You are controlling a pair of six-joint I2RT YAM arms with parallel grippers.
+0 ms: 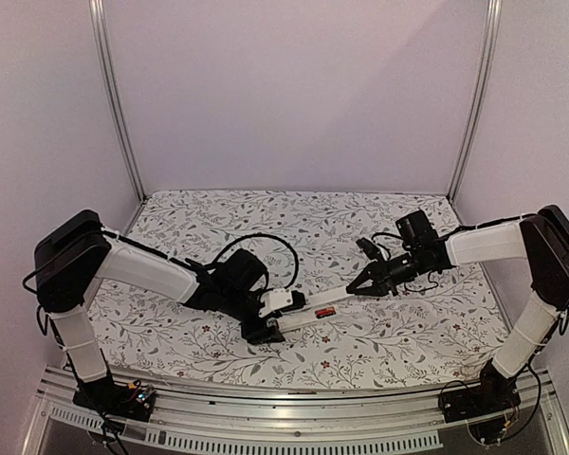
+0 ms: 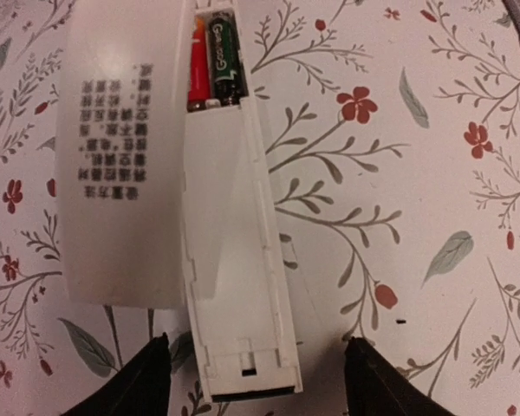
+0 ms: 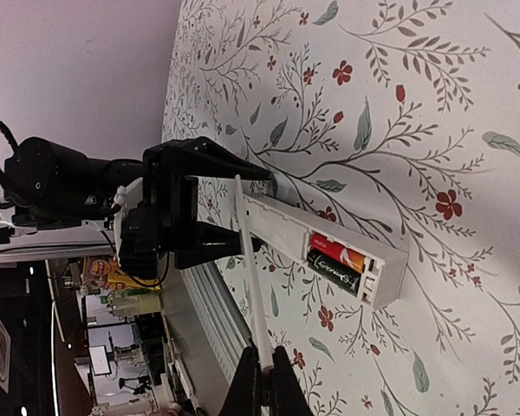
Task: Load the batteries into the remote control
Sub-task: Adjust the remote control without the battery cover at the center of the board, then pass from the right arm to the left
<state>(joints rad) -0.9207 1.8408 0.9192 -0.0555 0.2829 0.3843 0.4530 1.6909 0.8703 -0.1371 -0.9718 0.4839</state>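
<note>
The left gripper (image 1: 264, 330) sits low over the table (image 1: 218, 218), towards the middle of its near edge, at the near-left end of the remote control (image 2: 234, 260). Its fingers (image 2: 152, 381) stand apart, one on each side of that end, with a gap showing on both sides, so they straddle the remote control without clamping it.

The remote control lies flat with its back up. Its long axis runs from the left gripper up and to the right, towards the table's far right corner. The battery bay at its far-right end is uncovered, and both batteries (image 3: 336, 260) lie side by side in it, lengthwise along the remote control. Loading looks done, and what remains seems to be closing the bay.

The cover (image 3: 250, 277) is a broad white plate, tilted with its printed face up above the remote control and roughly in line with it. I cannot tell whether its lower end touches the remote control.

The right gripper (image 3: 262, 368) has its fingers together, pinching the cover's raised end just beyond the bay. This arm is the nearer one to the bay, and the bay lies below and ahead of its fingertips. The cover would likely need to drop flat along the remote control's axis and slide home while the left gripper steadies the other end.
</note>
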